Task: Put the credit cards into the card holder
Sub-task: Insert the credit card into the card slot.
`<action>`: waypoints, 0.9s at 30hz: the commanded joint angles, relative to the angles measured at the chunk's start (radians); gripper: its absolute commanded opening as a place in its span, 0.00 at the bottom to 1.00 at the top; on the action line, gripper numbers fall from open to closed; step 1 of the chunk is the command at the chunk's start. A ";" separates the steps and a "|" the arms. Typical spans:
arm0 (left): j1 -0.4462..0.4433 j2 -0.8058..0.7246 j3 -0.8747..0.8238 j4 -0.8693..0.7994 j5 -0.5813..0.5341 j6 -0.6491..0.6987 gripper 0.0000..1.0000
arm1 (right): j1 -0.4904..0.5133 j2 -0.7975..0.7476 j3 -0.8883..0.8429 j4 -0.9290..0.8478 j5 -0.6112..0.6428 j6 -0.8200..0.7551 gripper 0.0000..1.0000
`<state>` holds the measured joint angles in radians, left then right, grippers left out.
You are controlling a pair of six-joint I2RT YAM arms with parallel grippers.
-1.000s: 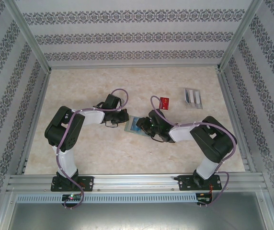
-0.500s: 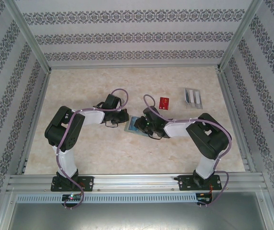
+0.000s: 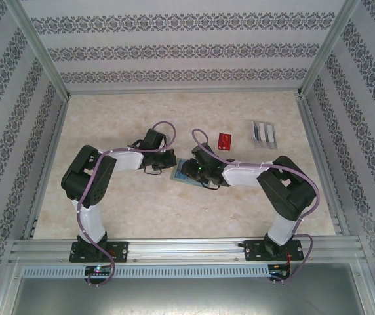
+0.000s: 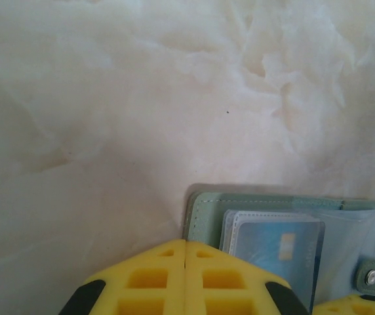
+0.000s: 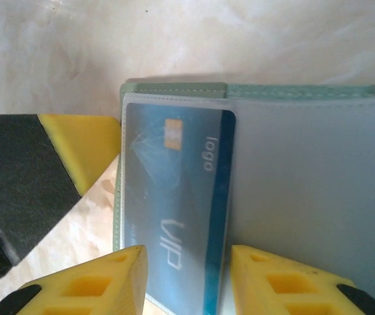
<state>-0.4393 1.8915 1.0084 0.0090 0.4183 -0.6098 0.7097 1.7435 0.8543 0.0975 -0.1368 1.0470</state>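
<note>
Yellow fingertips of the left gripper (image 4: 185, 246) are pressed together with nothing between them, just near and left of the card holder (image 4: 266, 202). In the overhead view the left arm rises from its base at the near edge, folds sharply at the elbow on the left, and sends its forearm right and slightly far. This puts the left gripper (image 3: 168, 162) at the holder's left side.

The right arm mirrors it. It goes up from its near-right base, bends at the elbow on the right, and stretches its forearm left across the table (image 3: 141, 203). The right gripper (image 3: 189, 172) sits low over the card holder (image 3: 178, 174) in the middle of the table.

In the right wrist view the right gripper (image 5: 187, 275) has its jaws apart, one finger on each long side of a blue card (image 5: 174, 197). I cannot tell whether they pinch the card's edges.

The blue card, marked "VIP" and "logo", lies in a clear sleeve on the left leaf of the open grey-green holder. The other leaf's frosted sleeve is to its right. The left gripper's yellow and black finger (image 5: 76, 154) is just beside the holder's left edge.

A red card (image 3: 225, 140) lies flat on the table, far and right of the holder. A clear slotted stand (image 3: 263, 133) sits further right, well apart.
</note>
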 commanded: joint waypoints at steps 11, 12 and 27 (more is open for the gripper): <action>-0.035 0.055 -0.020 -0.053 0.030 -0.013 0.00 | 0.016 0.074 0.044 -0.019 0.004 -0.014 0.29; -0.036 0.055 -0.020 -0.054 0.031 -0.013 0.00 | 0.019 0.078 0.051 -0.021 0.004 -0.016 0.29; -0.035 0.033 -0.025 -0.057 0.017 -0.010 0.07 | 0.016 -0.150 -0.060 -0.125 0.106 -0.096 0.36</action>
<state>-0.4397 1.8915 1.0084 0.0105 0.4179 -0.6102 0.7181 1.6726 0.8337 0.0200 -0.0929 0.9867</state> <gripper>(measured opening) 0.062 0.359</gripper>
